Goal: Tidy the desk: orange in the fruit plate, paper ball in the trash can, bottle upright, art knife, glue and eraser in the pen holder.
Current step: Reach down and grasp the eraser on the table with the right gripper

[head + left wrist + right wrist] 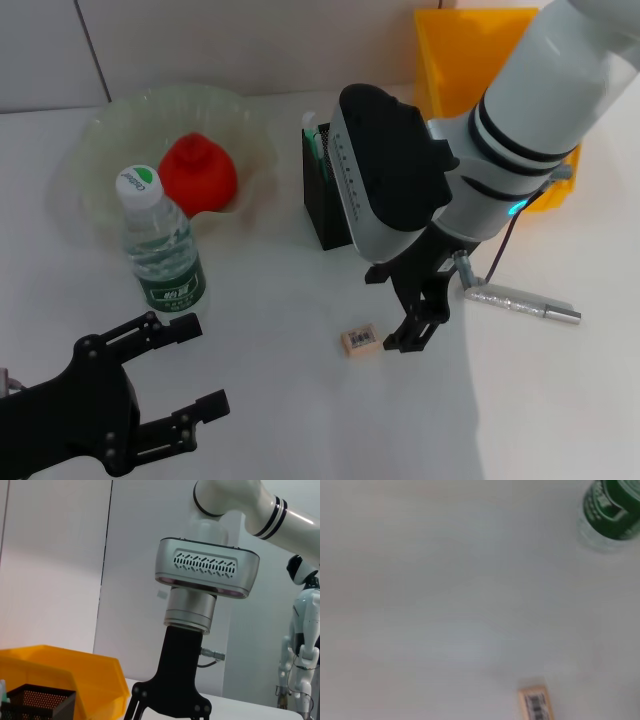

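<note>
Head view: my right gripper points down, jaws open and empty, just right of the eraser on the worktop. Art knife lies to the right (bottle upright). Left gripper raised, jaws open.

Left wrist view: right arm above pen holder.

Right wrist view: eraser flat.

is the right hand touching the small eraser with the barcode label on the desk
Apart. In the head view the right hand hangs open just beside the small tan eraser with the barcode label, with a strip of white desk showing between its fingertips and the eraser.
</note>
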